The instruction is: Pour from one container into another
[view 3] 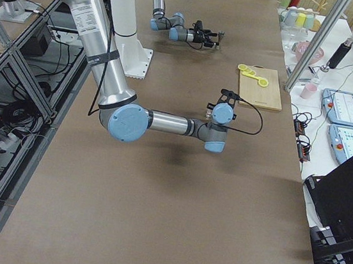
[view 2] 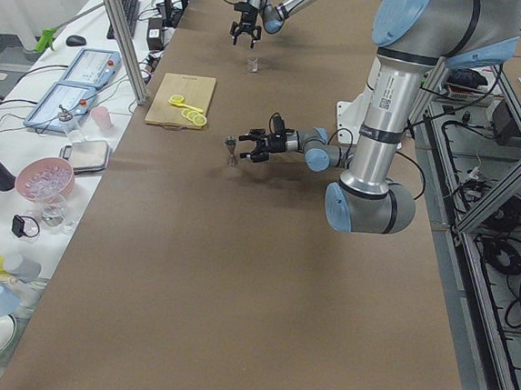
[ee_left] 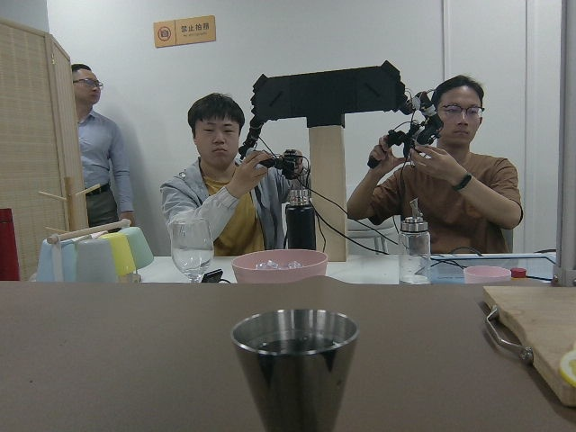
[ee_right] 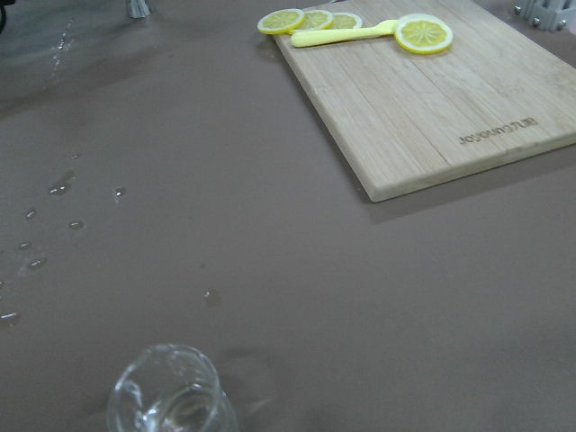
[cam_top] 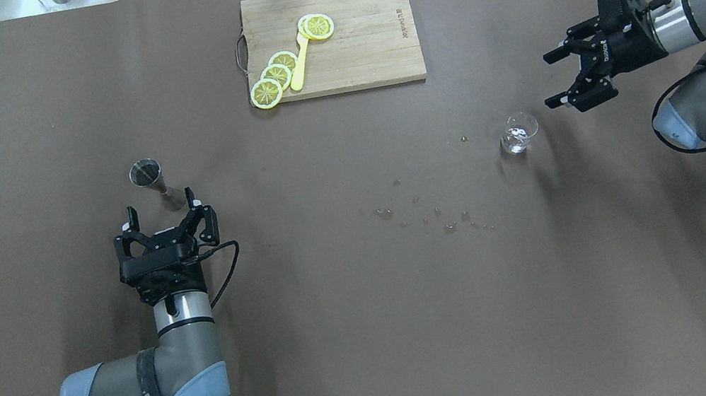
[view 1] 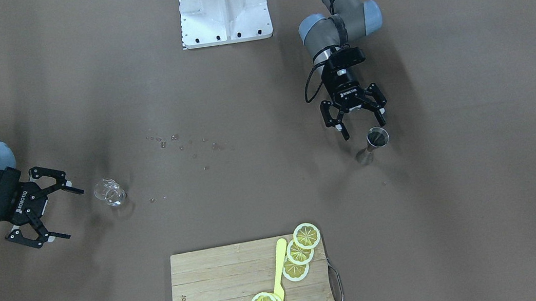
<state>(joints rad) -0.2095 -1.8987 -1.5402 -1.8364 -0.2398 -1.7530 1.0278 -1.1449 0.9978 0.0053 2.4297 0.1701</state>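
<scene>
Seemingly the pour was finished: the glass cup (cam_top: 518, 131) stood on the table, looking almost empty, near the right gripper (cam_top: 548, 80), the steel jigger (cam_top: 159, 185) upright before the left gripper (cam_top: 162, 208), both with jaws apart, droplets (cam_top: 431, 213) lying between.

Beyond the left claw (cam_top: 162, 212) lies a cutting board (cam_top: 362, 39) with lemon slices (cam_top: 276, 74) and a yellow utensil (cam_top: 300, 63), droplets (cam_top: 386, 213) to the claw's right.
</scene>
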